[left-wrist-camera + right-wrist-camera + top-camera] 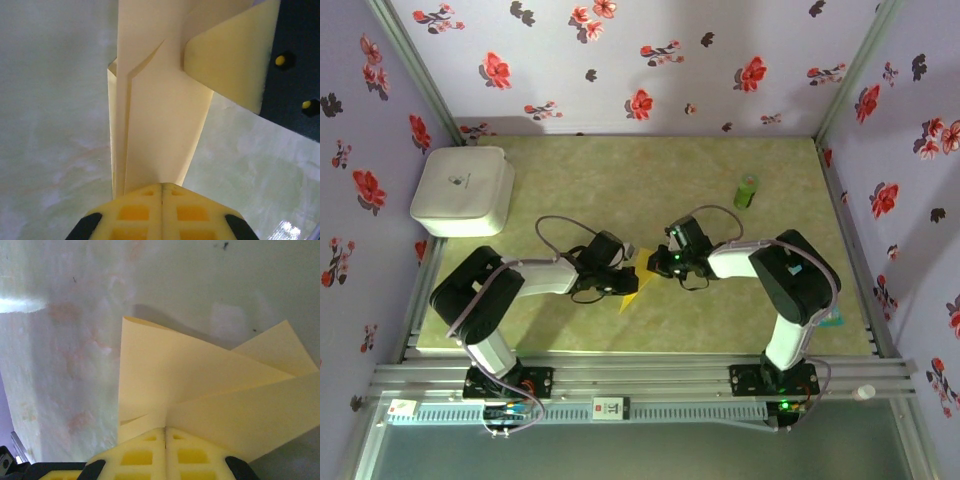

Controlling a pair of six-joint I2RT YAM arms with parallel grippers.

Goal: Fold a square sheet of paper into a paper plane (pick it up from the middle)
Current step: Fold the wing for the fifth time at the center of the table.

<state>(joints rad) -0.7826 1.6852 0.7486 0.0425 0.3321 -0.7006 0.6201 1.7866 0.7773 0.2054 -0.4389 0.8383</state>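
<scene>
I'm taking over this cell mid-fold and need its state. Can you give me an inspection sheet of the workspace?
Surface: table, pale green, marbled.
Job's things: yellow paper, partly folded, mid-table between the two arms.
Clutter: white box at the far left; green cylinder at the far right, both apart from the paper.
Grippers: left gripper and right gripper both shut on the yellow paper.
Cables: grey cable loops at each wrist, off the paper.
Surroundings: floral walls on three sides; metal rail at the near edge.
</scene>
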